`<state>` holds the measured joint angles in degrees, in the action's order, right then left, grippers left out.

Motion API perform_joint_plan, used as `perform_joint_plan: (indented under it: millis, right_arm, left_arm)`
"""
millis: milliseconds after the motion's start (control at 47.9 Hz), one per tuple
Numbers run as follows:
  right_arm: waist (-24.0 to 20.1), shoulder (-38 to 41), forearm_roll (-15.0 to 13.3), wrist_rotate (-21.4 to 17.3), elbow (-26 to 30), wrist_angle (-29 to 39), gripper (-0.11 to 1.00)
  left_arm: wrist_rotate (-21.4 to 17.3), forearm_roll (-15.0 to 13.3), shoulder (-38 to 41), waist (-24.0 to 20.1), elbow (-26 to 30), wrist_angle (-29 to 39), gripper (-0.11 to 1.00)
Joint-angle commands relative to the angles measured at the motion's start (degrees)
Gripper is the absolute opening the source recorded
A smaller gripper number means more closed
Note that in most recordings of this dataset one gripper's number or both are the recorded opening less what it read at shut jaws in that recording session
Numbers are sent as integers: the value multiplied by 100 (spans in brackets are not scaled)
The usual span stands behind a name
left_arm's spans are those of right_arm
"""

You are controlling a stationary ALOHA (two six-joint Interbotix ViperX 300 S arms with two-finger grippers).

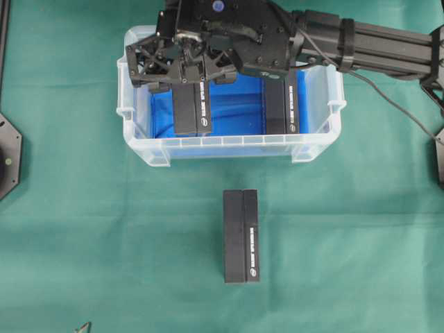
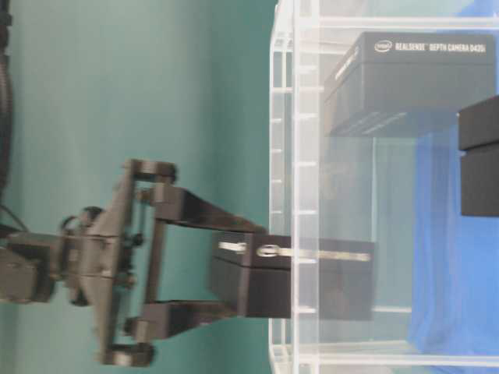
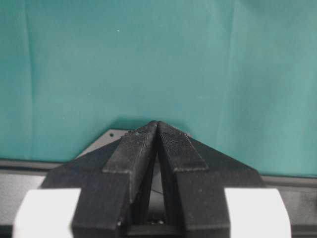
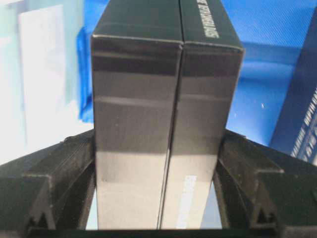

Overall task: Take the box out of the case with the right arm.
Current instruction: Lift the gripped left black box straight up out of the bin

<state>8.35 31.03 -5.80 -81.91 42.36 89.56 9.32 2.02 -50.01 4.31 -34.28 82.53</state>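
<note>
Seen from overhead: a clear plastic case (image 1: 142,142) with a blue sheet (image 1: 236,104) on its bottom, resting on green cloth (image 1: 83,229). Reaching in from the right edge, the right arm (image 1: 374,41), its lattice-framed right gripper (image 1: 173,73) over the case's left half. Clamped between the 2 fingers, a black box (image 1: 191,107) with white lettering along 1 side; jaws standing fairly wide, pressed flat against both long faces of that box. Confirmed by the right wrist view: box (image 4: 163,129) filling the gap, a finger (image 4: 64,173) tight on each flank. From table level, the right gripper (image 2: 234,269) gripping the box (image 2: 312,276) at 1 end, the box partly behind the case's clear wall (image 2: 284,195). A second black box (image 1: 281,104) in the case's right half, just beside the arm's shadow; printed label legible from table level (image 2: 409,78). A third black box (image 1: 241,236) lying on the cloth outside, in front of the case and well apart from it. Left gripper (image 3: 157,130) visible only in its own wrist view, fingertips meeting at a point, nothing between them, hovering over bare cloth (image 3: 148,59).
</note>
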Motion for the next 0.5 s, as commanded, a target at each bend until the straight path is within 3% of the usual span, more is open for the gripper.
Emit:
perform_joint_plan:
  millis: [0,480]
  right_arm:
    - [-62,-422,-79,0,422,176,69]
    - [-167,-422,-334,0,1397,853,68]
  left_arm:
    - [-9,9,18,-18,149,-9,2]
    - [0,9,18,-18,149,-9,2]
